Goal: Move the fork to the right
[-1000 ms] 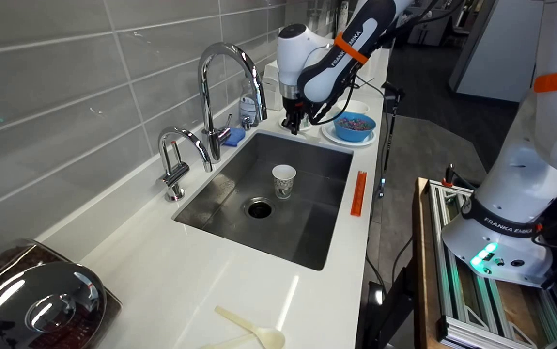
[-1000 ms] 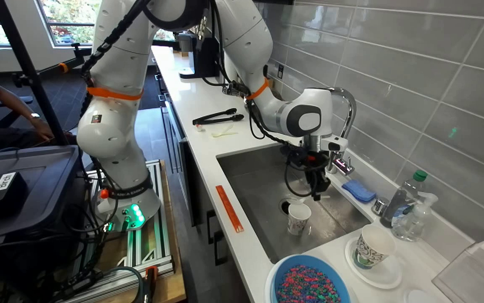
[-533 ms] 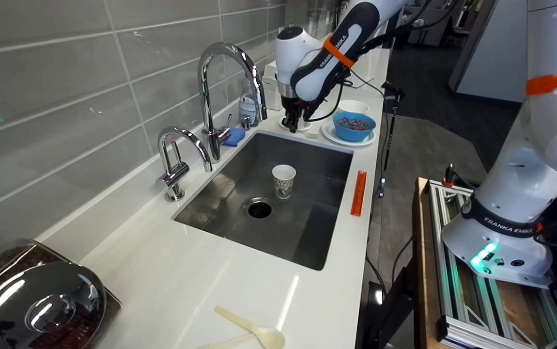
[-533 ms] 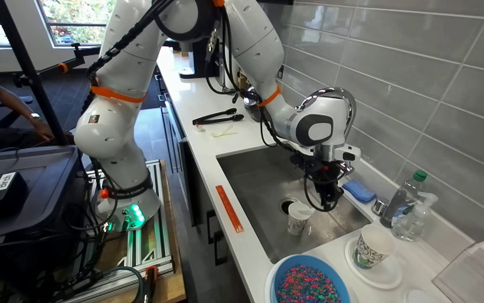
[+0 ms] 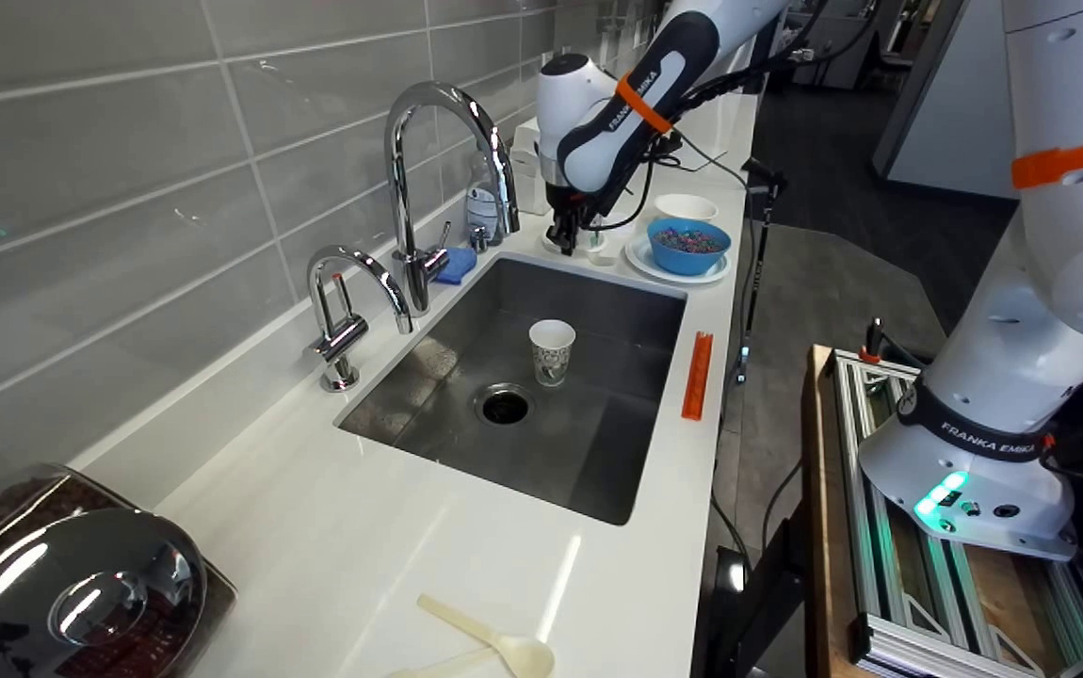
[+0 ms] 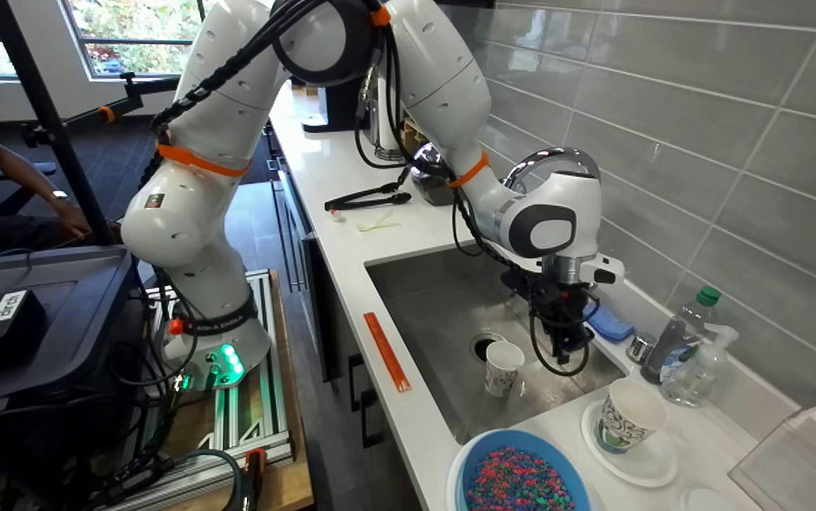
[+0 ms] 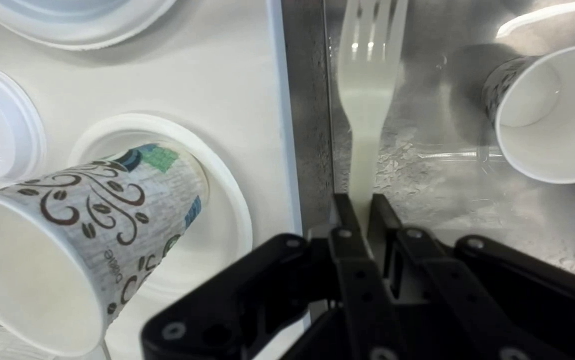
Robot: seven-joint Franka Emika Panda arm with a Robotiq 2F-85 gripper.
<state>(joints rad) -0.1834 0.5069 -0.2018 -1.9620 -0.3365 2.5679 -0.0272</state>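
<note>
My gripper [image 7: 362,212] is shut on the fork [image 7: 369,100], a pale cream fork, with the handle between its fingertips. The tined head points away from the gripper. In the wrist view the fork is over the steel sink [image 7: 312,125], close to the sink's edge. The gripper also shows in both exterior views [image 5: 562,243] [image 6: 568,355], above the sink's end by the plate with the cup. The fork is hard to make out in the exterior views. The handle's end is hidden by the gripper.
A paper cup [image 6: 504,365] stands in the sink. A larger cup [image 6: 628,419] is on a small plate [image 6: 656,468] beside a blue bowl [image 6: 479,468]. An orange strip [image 6: 387,351] lies along the counter. Faucets [image 5: 443,89] line the wall. A spoon [image 5: 525,654] crosses another pale utensil.
The arm has moved along the sink toward the end with the plate and larger cup, carrying the fork. The counter objects have not moved.
</note>
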